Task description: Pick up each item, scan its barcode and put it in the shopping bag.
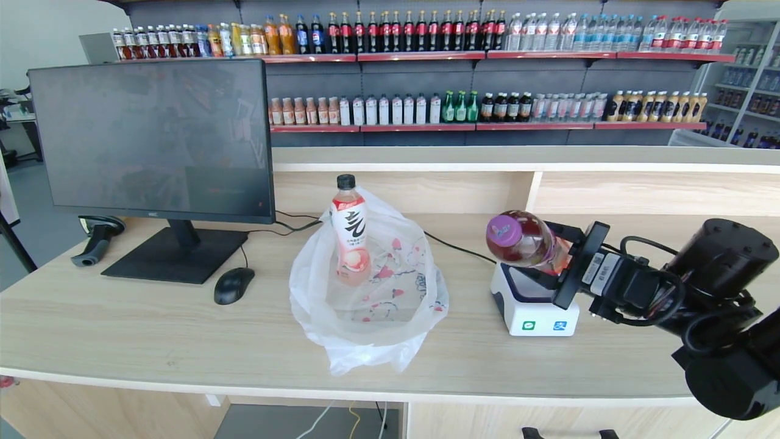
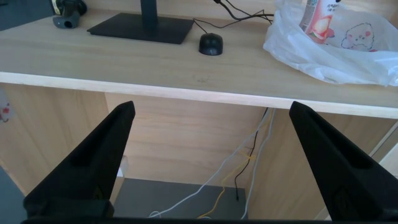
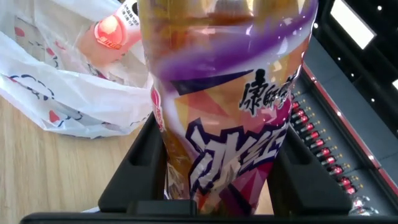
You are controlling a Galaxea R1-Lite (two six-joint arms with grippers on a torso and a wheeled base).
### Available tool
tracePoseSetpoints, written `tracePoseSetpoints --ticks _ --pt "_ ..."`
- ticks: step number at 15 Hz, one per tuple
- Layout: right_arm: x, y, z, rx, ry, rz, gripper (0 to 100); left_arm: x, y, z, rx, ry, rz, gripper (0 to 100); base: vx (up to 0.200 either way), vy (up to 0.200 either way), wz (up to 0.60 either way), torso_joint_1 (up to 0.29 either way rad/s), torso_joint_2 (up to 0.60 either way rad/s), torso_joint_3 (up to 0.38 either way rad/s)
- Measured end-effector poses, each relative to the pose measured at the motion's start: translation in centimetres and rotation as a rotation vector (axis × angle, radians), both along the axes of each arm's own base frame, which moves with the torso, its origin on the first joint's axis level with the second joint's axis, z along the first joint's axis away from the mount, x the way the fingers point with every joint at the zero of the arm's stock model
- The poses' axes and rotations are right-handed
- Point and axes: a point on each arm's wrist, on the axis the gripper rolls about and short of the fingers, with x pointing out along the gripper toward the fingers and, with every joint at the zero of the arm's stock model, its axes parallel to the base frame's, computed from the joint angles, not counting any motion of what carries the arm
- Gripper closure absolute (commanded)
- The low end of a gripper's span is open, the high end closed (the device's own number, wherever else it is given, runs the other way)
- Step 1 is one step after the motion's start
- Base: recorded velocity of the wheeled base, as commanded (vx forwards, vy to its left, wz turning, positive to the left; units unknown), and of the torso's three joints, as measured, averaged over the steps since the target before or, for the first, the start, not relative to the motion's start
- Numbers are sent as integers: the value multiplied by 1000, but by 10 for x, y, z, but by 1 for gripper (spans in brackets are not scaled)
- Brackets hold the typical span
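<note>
Jaws, right [image 1: 551, 247]: pinching a purple-capped bottle [image 1: 521, 238] round its body. The bottle lies sideways just above the white scanner [image 1: 533, 308] on the worktop [image 1: 152, 329], cap toward the shopping bag [image 1: 365, 292]. A pink bottle [image 1: 350, 238] stands upright inside that bag.

Left wrist view: left gripper [image 2: 211, 109], jaws spread wide and holding nothing, hanging below the worktop's front edge.

Right wrist view: glossy label wrap sits between the two jaws, with the bag and bare worktop beside it.

Hazards, as I judge them:
- The slick wrap may let the bottle twist or slide.
- The barcode may face away from the window, so no read.
- The limp bag mouth may fold shut.
- The standing pink bottle may be knocked over on entry.
</note>
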Motion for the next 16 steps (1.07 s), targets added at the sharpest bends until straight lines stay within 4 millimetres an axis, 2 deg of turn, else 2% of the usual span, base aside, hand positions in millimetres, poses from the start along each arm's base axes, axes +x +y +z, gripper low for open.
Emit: tracePoseSetpoints --ticks 8,10,13,16 --pt "-23 4 32 229 61 -172 100 0 0 0 0 0 0 0 0 0 0 0 0 0" --pt "-30 11 39 281 70 -177 100 0 0 0 0 0 0 0 0 0 0 0 0 0" --pt "-39 33 54 484 144 -216 100 0 0 0 0 0 0 0 0 0 0 0 0 0" --pt "-38 40 70 708 224 -196 100 0 0 0 0 0 0 0 0 0 0 0 0 0"
